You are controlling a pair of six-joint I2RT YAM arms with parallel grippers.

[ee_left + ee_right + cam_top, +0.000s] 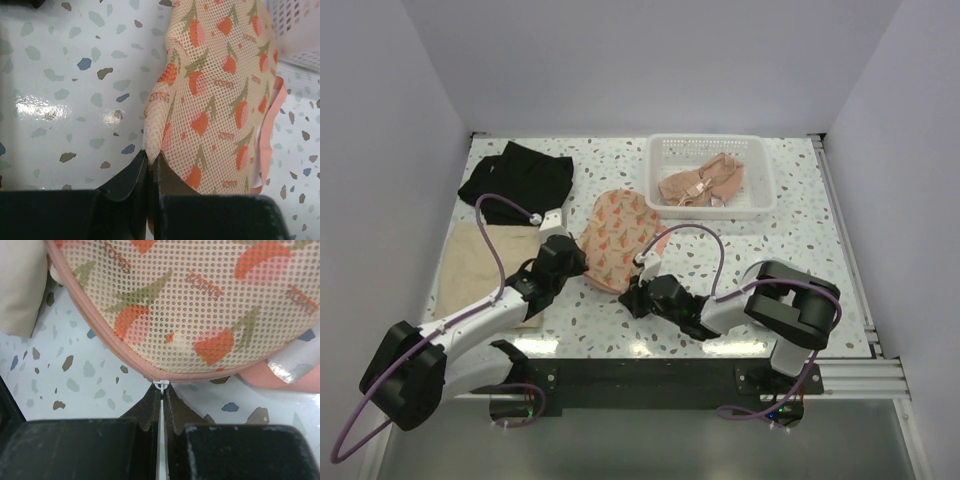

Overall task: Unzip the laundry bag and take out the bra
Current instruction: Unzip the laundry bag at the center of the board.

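Grippers both pinched on the bag, near table edge

Right gripper (162, 392): jaws nearly together, nipping the small white zipper pull (161, 385) at the near rim of the laundry bag (200, 305). From the pull, the closed zipper track (100, 335) curves away up and to the left along the bag's edge. A pink band (295, 380) trails off to the right of the pull; I cannot tell whether it is opened zipper tape or trim.

Left gripper (151, 165): jaws narrow, clamped on a fold of mesh at the bag's left edge, with the fabric bunched up between the fingertips.

From the top camera I see the bag lying flat on the speckled table (800, 260), in the middle, between the two grippers. Its mesh is cream with an orange flower print. I cannot make out the bra through it.

Left of the bag, under the left arm, lies a beige cloth (470, 265). Beyond that, at the far left, is a crumpled black garment (520, 175).

At back right sits a white slatted basket (665, 150), right beside the bag, with a peach garment (703, 183) heaped inside.
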